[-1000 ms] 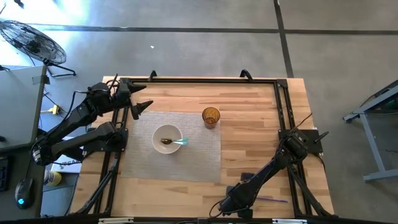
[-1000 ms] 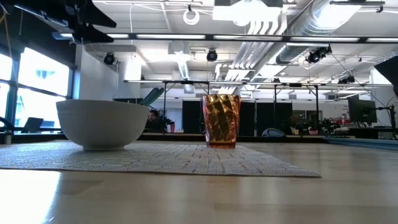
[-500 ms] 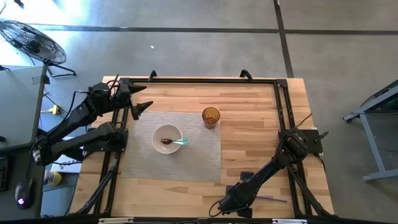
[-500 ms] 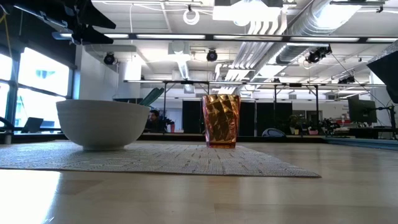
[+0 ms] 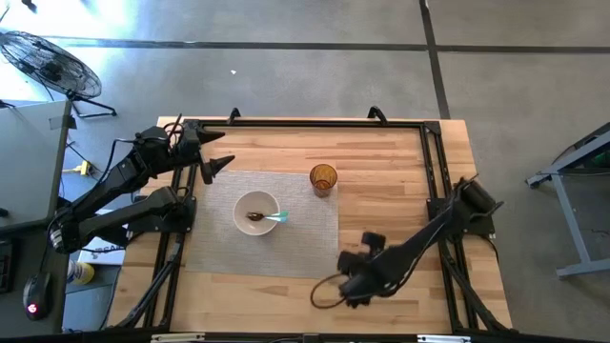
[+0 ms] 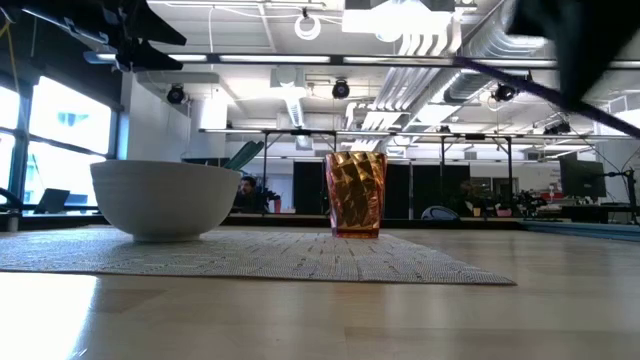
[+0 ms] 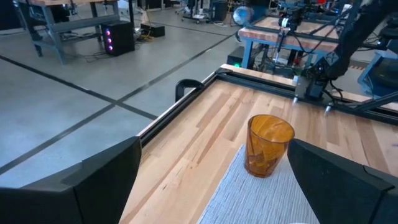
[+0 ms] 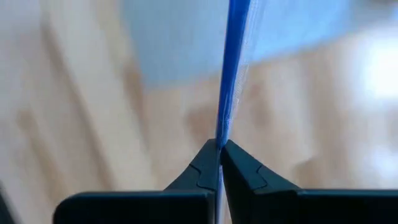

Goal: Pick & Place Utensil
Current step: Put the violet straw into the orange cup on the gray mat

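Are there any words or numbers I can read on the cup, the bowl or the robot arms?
None can be read.
Amber cup: only a faceted pattern, no letters.
White bowl: plain.
Blue utensil in the right end effector: no print visible.
Room behind: any signs are too small to read.

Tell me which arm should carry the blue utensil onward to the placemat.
Right. Its pincer is already shut on the blue utensil, above the wood beside the placemat. The left pincer holds nothing, open at the mat's far corner.

white bowl [image 5: 256, 212], amber cup [image 5: 323, 179], grey woven mat [image 5: 305, 238], blue utensil [image 8: 234, 68]
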`<state>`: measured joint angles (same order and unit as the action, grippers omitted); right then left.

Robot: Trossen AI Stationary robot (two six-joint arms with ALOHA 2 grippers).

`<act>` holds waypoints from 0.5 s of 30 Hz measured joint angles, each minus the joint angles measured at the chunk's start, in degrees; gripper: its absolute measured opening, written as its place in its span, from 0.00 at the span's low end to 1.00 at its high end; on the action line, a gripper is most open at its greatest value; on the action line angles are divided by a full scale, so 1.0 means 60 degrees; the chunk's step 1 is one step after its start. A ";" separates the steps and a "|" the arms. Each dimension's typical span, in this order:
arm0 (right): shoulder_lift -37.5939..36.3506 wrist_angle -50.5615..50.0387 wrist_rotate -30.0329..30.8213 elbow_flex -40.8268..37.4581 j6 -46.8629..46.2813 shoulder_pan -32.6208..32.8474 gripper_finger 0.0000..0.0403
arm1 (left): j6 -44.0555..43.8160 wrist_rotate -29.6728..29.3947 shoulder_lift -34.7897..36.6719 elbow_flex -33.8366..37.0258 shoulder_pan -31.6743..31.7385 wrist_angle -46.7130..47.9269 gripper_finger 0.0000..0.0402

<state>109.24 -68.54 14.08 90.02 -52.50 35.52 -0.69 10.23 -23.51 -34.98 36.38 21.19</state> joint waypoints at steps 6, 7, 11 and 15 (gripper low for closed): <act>-0.1611 0.0811 0.3700 0.0004 0.0687 -0.0330 0.01 | 0.0000 0.0031 0.0001 0.0000 -0.0002 0.0002 0.99; -0.1845 0.1084 0.4422 0.0008 0.1009 -0.0426 0.01 | 0.0000 0.0052 0.0004 0.0000 -0.0003 0.0002 0.99; -0.2624 0.2083 0.6176 0.0011 0.2339 -0.0997 0.01 | 0.0007 0.0133 0.0000 0.0000 -0.0003 0.0000 0.99; -0.3151 0.3234 0.6608 0.0011 0.3376 -0.1827 0.01 | 0.0011 0.0133 0.0001 0.0000 -0.0003 -0.0003 0.99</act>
<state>90.33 -49.14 53.73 90.08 -32.24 24.56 -0.62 11.03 -23.50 -34.98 36.36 21.17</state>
